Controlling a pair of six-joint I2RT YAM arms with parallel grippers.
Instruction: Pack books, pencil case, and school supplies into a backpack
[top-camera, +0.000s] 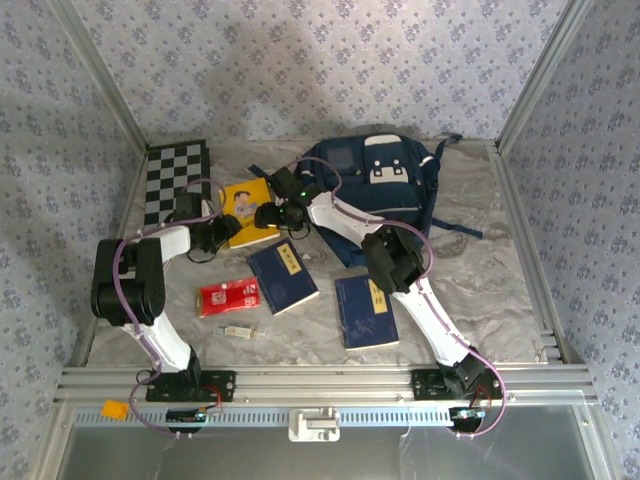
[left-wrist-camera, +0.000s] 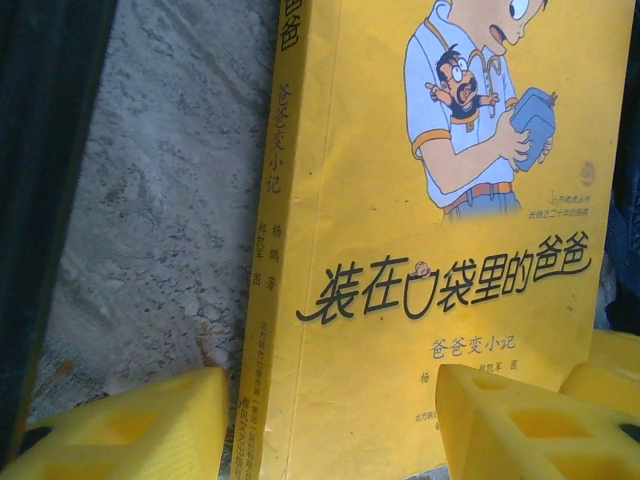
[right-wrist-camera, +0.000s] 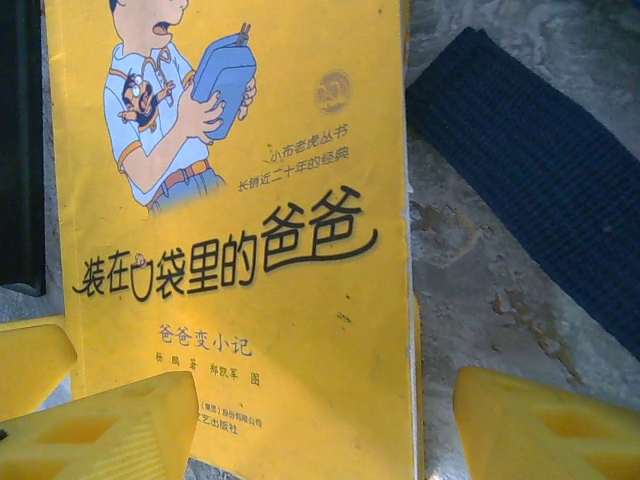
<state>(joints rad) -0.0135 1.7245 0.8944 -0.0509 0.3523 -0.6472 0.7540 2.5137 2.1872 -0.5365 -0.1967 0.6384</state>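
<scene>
The yellow book with the cartoon cover (top-camera: 247, 212) lies flat on the table, left of the navy backpack (top-camera: 385, 172). My left gripper (top-camera: 222, 235) is at its near-left edge and stands open (left-wrist-camera: 335, 425); one finger is over the table, the other over the cover (left-wrist-camera: 440, 250). My right gripper (top-camera: 268, 216) is at its right edge, open (right-wrist-camera: 325, 430), straddling that edge of the book (right-wrist-camera: 240, 230). Two dark blue books (top-camera: 283, 277) (top-camera: 366, 311) lie in front. The red pencil case (top-camera: 228, 296) and a small pale stick (top-camera: 240, 330) lie nearer me.
A black-and-white chequered board (top-camera: 178, 180) lies at the back left, just beyond the yellow book. A dark backpack strap (right-wrist-camera: 540, 190) runs across the table right of the book. Metal frame posts and patterned walls close in the table.
</scene>
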